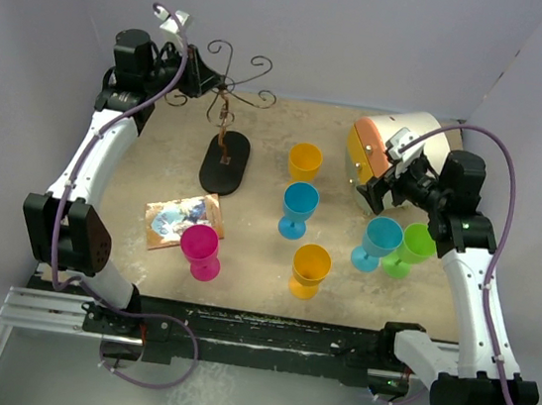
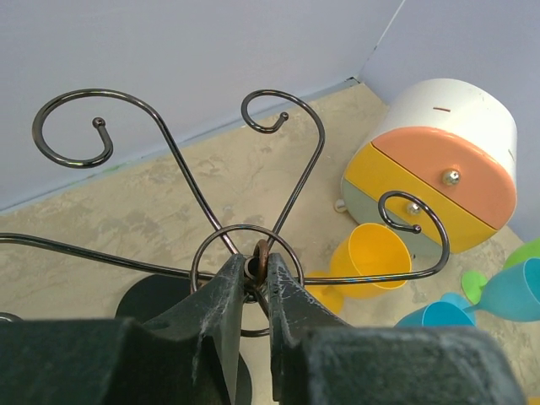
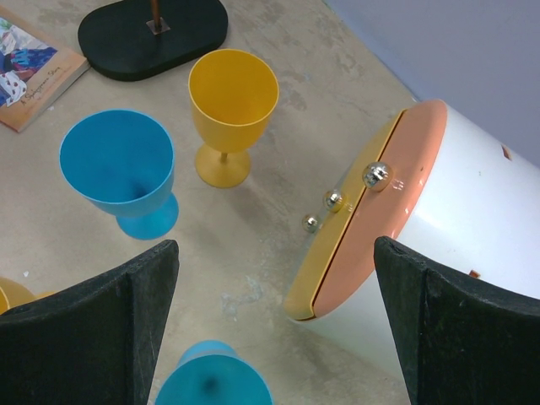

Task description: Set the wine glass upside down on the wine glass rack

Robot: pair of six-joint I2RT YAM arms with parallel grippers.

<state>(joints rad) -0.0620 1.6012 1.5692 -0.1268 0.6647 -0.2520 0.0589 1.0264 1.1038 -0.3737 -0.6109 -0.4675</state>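
Lavender walls close in a sandy table (image 1: 255,250). Toward 11 o'clock the wine glass rack (image 1: 226,107) stands on its black oval base. The left tool (image 2: 260,274) is pinched tight on the small ring at the hub of its curled arms. At 2 o'clock the right tool (image 3: 274,253) hangs spread wide and empty beside a round drawer unit (image 1: 398,149). The pink wine glass (image 1: 200,248) at 7 o'clock and the green wine glass (image 1: 413,246) at 4 o'clock stand upright on the table, with four more, orange and blue, between them.

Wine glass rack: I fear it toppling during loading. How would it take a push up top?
The rack is likely tippy: wide wire arms on a thin stem over a small oval base. The thin wire probably flexes.
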